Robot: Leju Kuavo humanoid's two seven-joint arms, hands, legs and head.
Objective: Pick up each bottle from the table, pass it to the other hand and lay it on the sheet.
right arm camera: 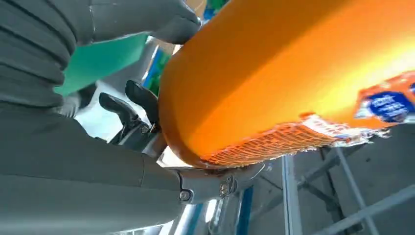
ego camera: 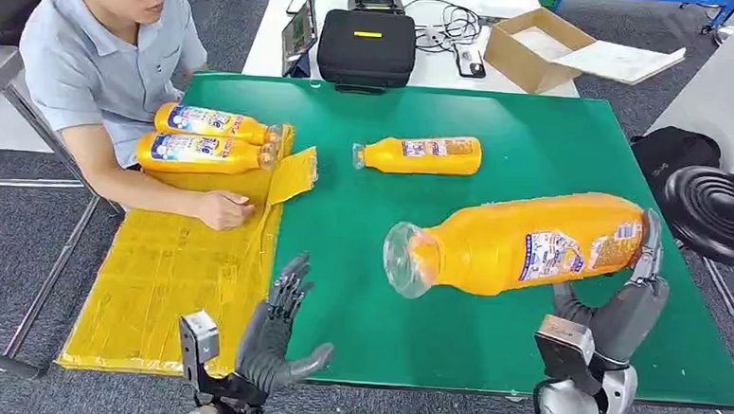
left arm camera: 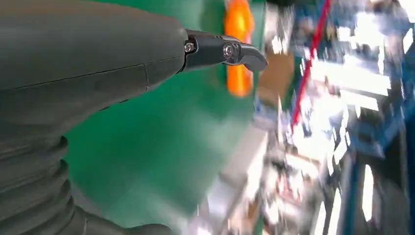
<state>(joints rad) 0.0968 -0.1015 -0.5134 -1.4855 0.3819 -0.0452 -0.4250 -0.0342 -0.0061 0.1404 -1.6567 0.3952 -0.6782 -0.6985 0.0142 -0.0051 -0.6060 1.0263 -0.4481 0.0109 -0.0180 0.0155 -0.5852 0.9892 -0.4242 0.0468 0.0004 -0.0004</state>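
Item: orange bottle (ego camera: 522, 246), lying sideways in the air above the green table (ego camera: 537, 140), neck pointing toward the robot's left. The right hand (ego camera: 624, 301) is gripping it at the base end, fingers wrapped round the labelled part; the right wrist view is showing the orange body (right arm camera: 293, 73) pressed against the palm.

Item: left hand (ego camera: 276, 340), holding nothing, fingers apart and raised, moving near the table's front edge beside the yellow sheet (ego camera: 165, 282). It is well apart from the bottle's neck.

Item: two bottles (ego camera: 205, 140) lying side by side at the far end of the sheet, just beside a person's hand (ego camera: 223, 209). One further bottle (ego camera: 423, 155) is resting on the table, not yet picked up.

Step in hand, as judged: the handover. Doing it well probably means bringing the free neck end across to the left hand, letting that hand close round the middle or neck clear of the right fingers, and loosening the right grip only once the left is firm. The bottle looks smooth and long, so a grasp far from its middle is likely to let it tip.
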